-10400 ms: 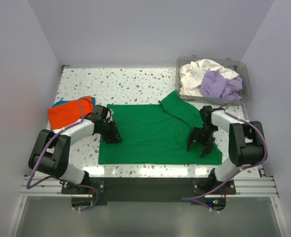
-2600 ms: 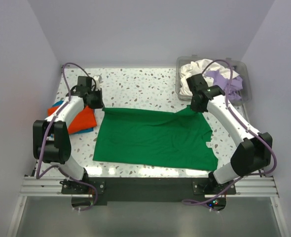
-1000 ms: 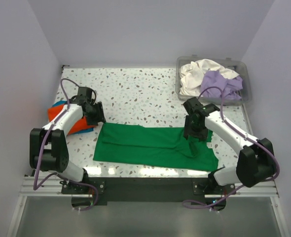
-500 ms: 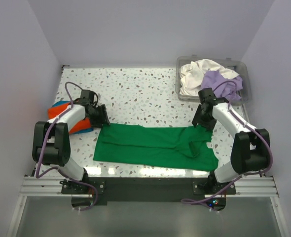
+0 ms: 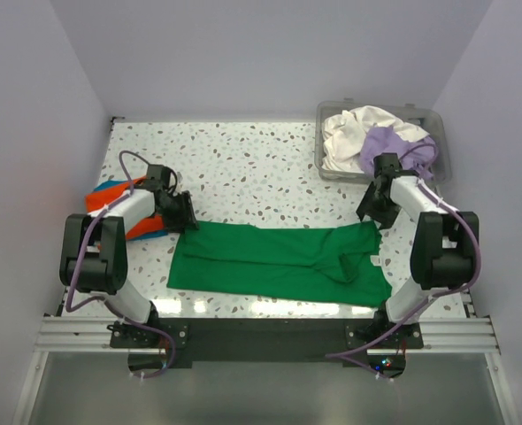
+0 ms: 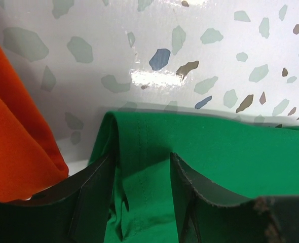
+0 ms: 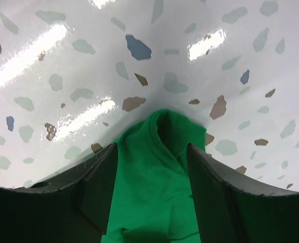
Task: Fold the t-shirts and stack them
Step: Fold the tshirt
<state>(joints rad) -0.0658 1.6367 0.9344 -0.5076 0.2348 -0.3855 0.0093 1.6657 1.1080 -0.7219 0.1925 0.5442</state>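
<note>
A bright green t-shirt (image 5: 279,261) lies folded into a long band across the near part of the table. My left gripper (image 5: 183,215) stands open at its far left corner, its jaws straddling the hem (image 6: 142,157). My right gripper (image 5: 372,215) is open at the far right corner, where a small hump of green cloth (image 7: 154,177) sits loose between the jaws (image 7: 152,148). A folded orange t-shirt (image 5: 106,199) lies on a blue one at the left, and its edge (image 6: 17,152) shows beside my left finger.
A clear plastic bin (image 5: 319,142) at the back right holds a crumpled white t-shirt (image 5: 349,133) and a lavender one (image 5: 394,146). The speckled tabletop (image 5: 243,159) stretches behind the green shirt. Walls close in on the left, right and back.
My right gripper moved right and away to the shirt's far right corner. The left gripper shifted slightly toward the far left corner.
</note>
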